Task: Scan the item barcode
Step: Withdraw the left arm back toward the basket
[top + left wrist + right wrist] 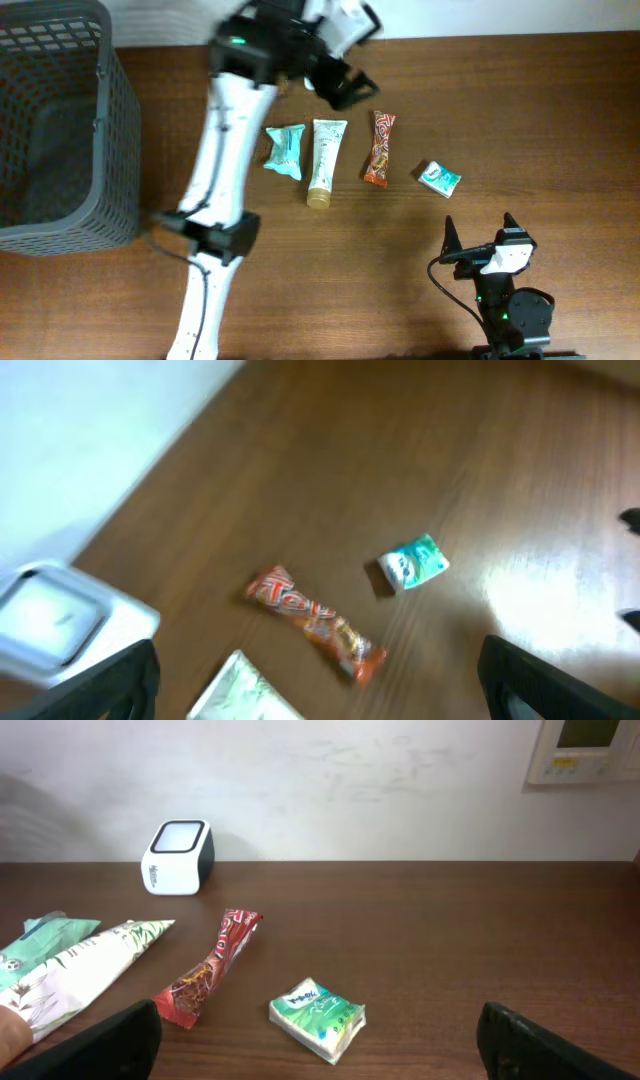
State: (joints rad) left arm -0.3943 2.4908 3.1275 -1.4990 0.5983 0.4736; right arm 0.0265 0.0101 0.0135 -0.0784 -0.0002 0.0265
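Notably, the left pincer (pixel 350 92), released and empty, hovers by the far scanner (pixel 180 855); the right pincer (pixel 479 225) rests released. The candy bar (pixel 379 148) lies on the tabletop (pixel 560 120); a grip covering its barcode would spoil scanning.

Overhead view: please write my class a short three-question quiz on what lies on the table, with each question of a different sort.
1. True or false: the snack bar lies inside the basket.
2. Which item lies nearest the right hand? A. the tube; B. the small green pack; C. the teal pouch.
3. How many packaged items lie in the row on the table?

Key: 1 false; 2 B; 3 four.
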